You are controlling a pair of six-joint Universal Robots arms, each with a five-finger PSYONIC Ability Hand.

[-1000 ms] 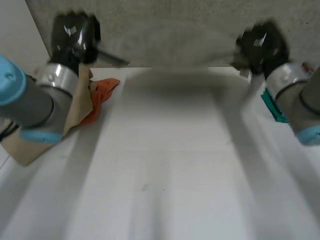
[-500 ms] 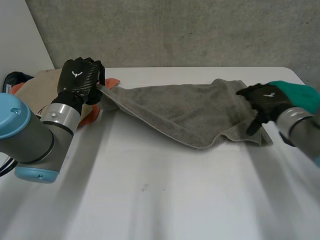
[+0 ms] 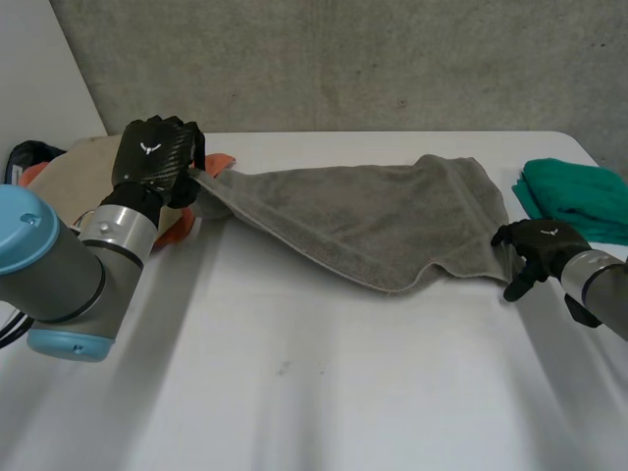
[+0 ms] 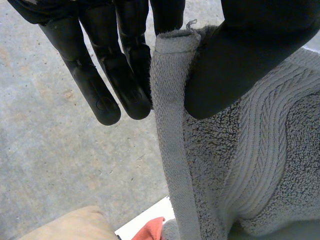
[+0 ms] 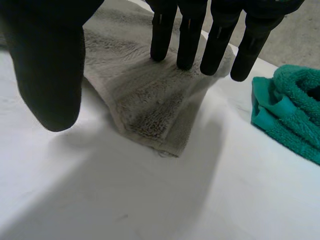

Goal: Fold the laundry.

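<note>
Left hand (image 3: 157, 157): pinching grey towel (image 3: 373, 221) corner between thumb and fingers. Right hand (image 3: 538, 245): relaxed, empty, towel's far corner at fingertips on desk (image 3: 324, 392), seemingly untouched. Risk: one-handed pull dragging towel crooked.

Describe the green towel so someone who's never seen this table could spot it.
On the white table, go to the right end, by the right robot hand. The green towel lies there in a folded heap, just beyond a corner of the grey towel. It is the only green one; the tan cloth and orange cloth sit at the left end.
</note>
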